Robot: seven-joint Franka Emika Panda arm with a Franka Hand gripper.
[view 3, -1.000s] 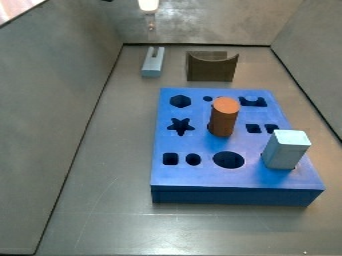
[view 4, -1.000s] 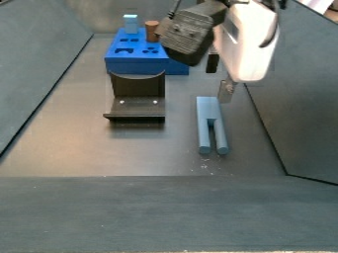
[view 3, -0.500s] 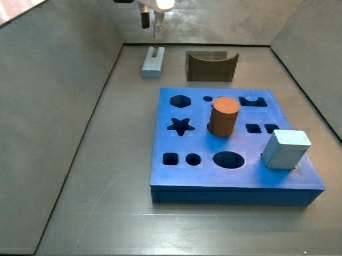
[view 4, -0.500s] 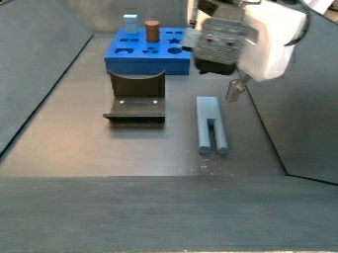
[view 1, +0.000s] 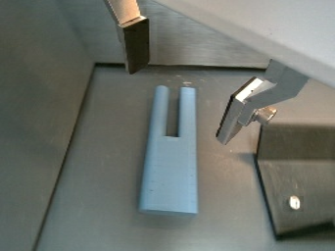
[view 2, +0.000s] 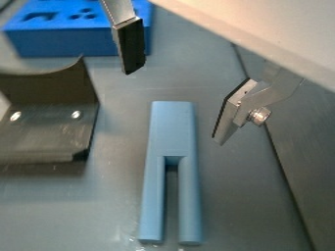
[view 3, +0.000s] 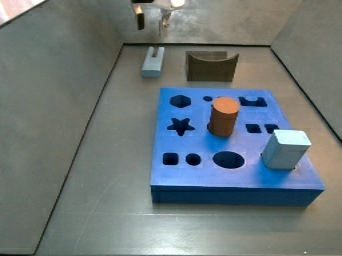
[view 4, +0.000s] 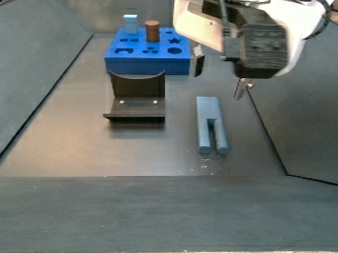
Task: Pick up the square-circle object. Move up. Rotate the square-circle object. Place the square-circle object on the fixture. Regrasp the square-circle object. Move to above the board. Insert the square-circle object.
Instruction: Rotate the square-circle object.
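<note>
gripper [view 1: 183, 88]: hanging up over the floor, silver finger plates spread wide, nothing in them | slim pale blue-grey slotted peg, the square-circle object [view 2: 171, 172]: flat on the grey floor right under the gap, touching neither finger | dark olive-brown notched fixture [view 4: 134, 100]: just beside the peg | bright-blue holed board [view 3: 230, 140]: well apart, carrying an orange cylinder [view 3: 223, 117] and a pale cube [view 3: 285, 149]

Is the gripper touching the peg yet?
Apart. In both wrist views the gripper is open above the peg, which lies flat on the floor, bare floor showing between each finger and the peg.
</note>
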